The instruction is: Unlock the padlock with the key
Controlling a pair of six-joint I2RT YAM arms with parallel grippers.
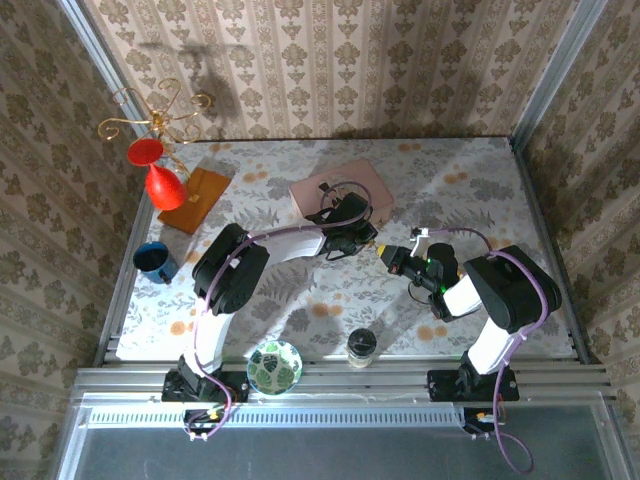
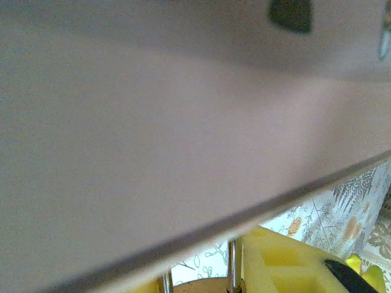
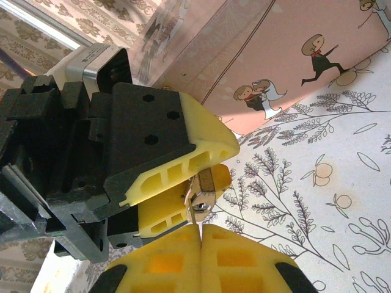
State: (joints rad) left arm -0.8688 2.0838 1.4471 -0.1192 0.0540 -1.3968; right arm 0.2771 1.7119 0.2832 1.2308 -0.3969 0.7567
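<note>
The padlock [image 3: 203,194] is a tiny brass-coloured lock pinched between the yellow fingers [image 3: 183,155] of my left gripper [image 3: 214,174], just in front of the pink box [image 3: 293,55]. My right gripper [image 3: 200,229] is shut on the key [image 3: 192,213]. Its thin blade points up at the padlock's underside beside the keyhole, and I cannot tell whether it is inserted. In the left wrist view the padlock's shackle [image 2: 233,268] stands between that gripper's fingers [image 2: 281,262], under the pink box [image 2: 153,122]. From above, the left gripper [image 1: 352,232] and right gripper [image 1: 385,254] meet mid-table.
The pink box [image 1: 340,185] lies just behind the grippers. A gold stand with a red goblet [image 1: 150,165] and an orange box [image 1: 195,198] are at the back left. A blue cup [image 1: 155,260] sits left. A green patterned bowl [image 1: 274,366] and dark-lidded jar [image 1: 362,345] stand near the front edge.
</note>
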